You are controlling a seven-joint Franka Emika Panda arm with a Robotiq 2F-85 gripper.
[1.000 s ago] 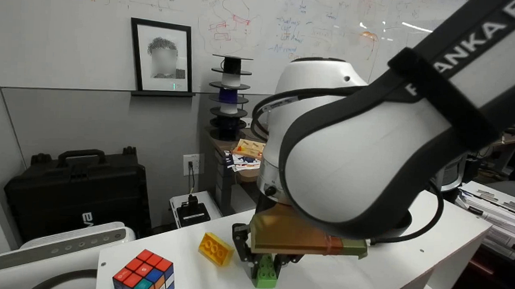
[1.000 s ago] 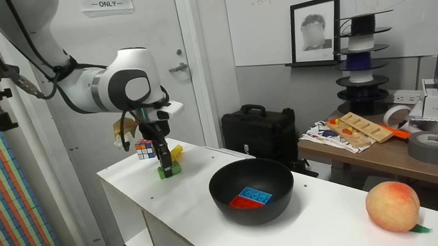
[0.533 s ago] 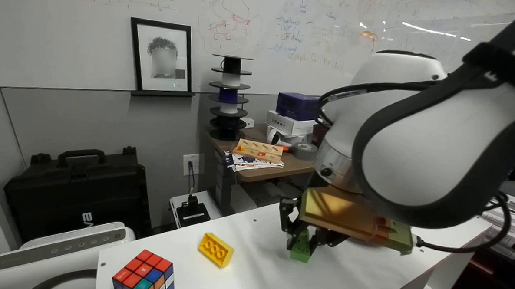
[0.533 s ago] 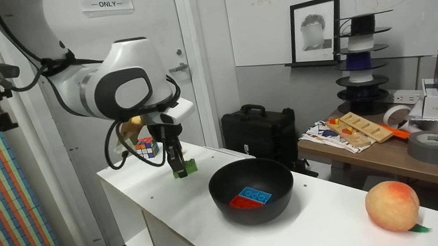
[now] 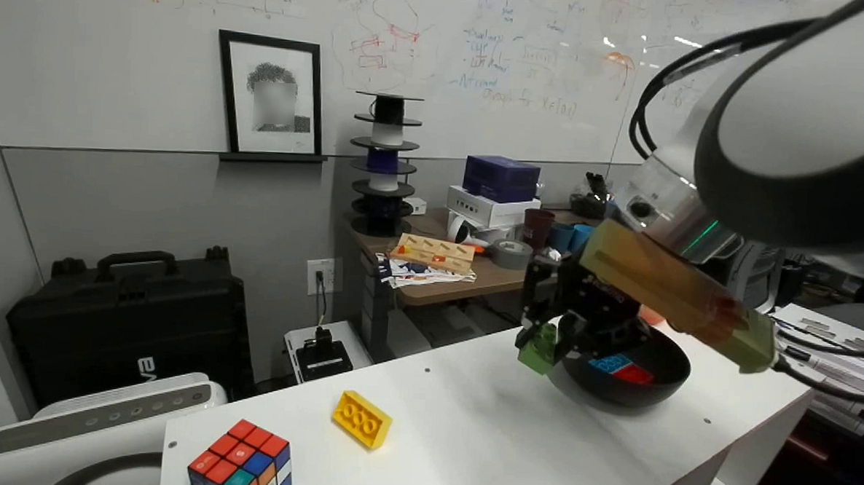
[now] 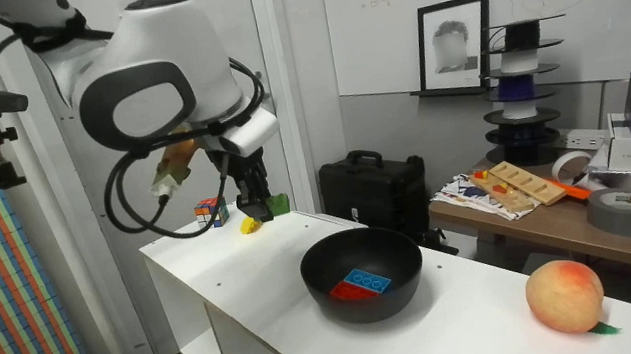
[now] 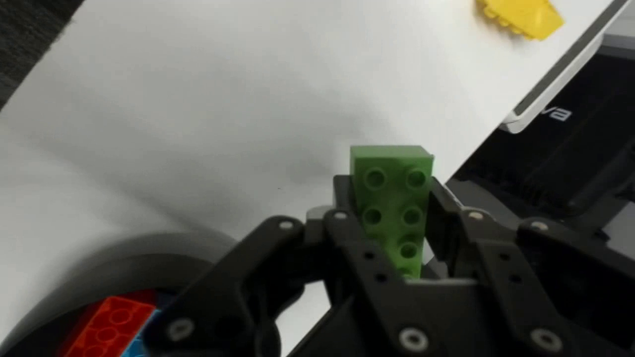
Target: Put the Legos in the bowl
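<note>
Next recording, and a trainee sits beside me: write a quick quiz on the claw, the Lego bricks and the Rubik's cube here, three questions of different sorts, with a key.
1. Multiple choice: what colour is the brick gripped by the claw?
A. yellow
B. green
C. red

2. True or false: the yellow brick and the Rubik's cube sit apart from each other on the white surface.

3. Short answer: which two bricks show inside the bowl?

Key
1. B, the green brick.
2. True.
3. The red brick and the blue brick.
</note>
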